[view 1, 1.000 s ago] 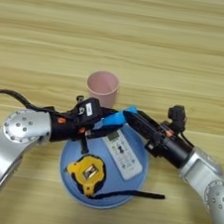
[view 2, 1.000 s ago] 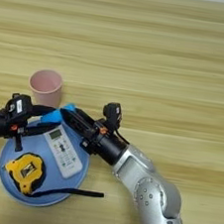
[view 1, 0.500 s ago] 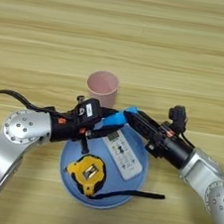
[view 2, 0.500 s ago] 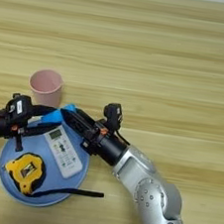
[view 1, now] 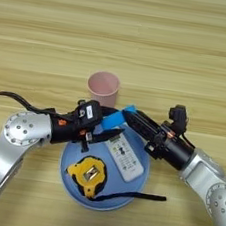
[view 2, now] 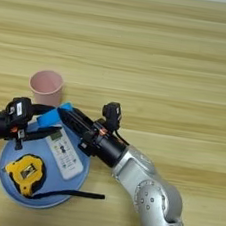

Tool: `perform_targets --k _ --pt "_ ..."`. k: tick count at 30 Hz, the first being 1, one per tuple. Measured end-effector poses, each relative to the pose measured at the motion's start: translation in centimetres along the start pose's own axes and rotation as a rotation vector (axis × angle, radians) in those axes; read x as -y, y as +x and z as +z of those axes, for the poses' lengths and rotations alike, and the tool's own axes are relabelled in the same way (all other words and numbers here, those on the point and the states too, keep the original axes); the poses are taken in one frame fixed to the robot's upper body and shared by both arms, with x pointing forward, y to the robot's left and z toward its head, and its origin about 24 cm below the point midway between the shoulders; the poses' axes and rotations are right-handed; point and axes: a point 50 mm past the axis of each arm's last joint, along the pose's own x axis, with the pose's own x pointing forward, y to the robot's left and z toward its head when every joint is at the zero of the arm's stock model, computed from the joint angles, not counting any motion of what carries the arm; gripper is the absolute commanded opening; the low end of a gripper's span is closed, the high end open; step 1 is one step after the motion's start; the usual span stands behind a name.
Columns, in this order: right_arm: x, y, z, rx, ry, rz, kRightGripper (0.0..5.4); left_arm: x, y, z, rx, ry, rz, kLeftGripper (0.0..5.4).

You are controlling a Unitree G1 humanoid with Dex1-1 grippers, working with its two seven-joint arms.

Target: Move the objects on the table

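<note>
Two items already down on the blue plate [view 1: 72, 172]: yellow-black tape measure [view 1: 87, 173] on the near left part, tape trailing out over the right rim, and white remote [view 1: 125, 157] lying beside it toward the right. Pink cup [view 1: 103, 87] upright on the bench [view 1: 143, 48], just beyond the plate's far rim, apparently not dealt with yet. Blue block [view 1: 117, 118] up off the surface, above the plate's far edge, right where both arms meet. Left gripper [view 1: 109, 128] reaching in from the left, upper finger at the block, lower finger splayed below it over the remote's far end. Right gripper [view 1: 131, 115] coming in from the right, its tip at the block's right end. Looks like a handover: the right gripper is shut on the block, taking it, while the left is partly open and still opening to release it. By the look of it: roughly halfway, block in transit, cup left to go.
</note>
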Motion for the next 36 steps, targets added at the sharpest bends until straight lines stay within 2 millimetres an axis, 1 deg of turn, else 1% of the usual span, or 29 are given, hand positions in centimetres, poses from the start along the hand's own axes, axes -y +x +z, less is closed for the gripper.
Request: perform_targets --k 14,20,23,27,30,32,34,36 --pt "0.1 -0.1 0.2 0.007 -0.003 -0.008 0.77 0.1 0.0 0.0 0.003 0.001 0.002 3.79" --pt "1.4 -1.1 1.3 0.057 -0.036 -0.093 0.77 0.3 -0.1 -0.3 0.002 -0.01 0.008 4.33" --pt "2.0 -1.5 2.0 0.069 -0.1 -0.138 0.77 0.3 -0.1 -0.3 0.008 -0.013 0.016 4.65" --pt "3.1 -2.1 2.2 0.052 -0.205 -0.23 0.77 0.4 -0.1 -0.3 0.012 -0.016 0.019 4.99" --pt "4.1 -2.5 2.4 0.043 -0.335 -0.315 0.77 0.5 -0.1 -0.3 0.014 -0.019 0.02 5.28" --pt "4.2 -2.5 2.4 0.034 -0.403 -0.334 0.77 0.5 -0.1 -0.3 0.014 -0.021 0.019 5.38" --pt "4.4 -2.3 2.1 0.002 -0.514 -0.366 0.77 0.5 -0.1 -0.3 0.016 -0.021 0.019 5.4" --pt "4.5 -2.3 1.8 -0.017 -0.579 -0.376 0.77 0.5 -0.2 -0.3 0.018 -0.019 0.02 5.4"
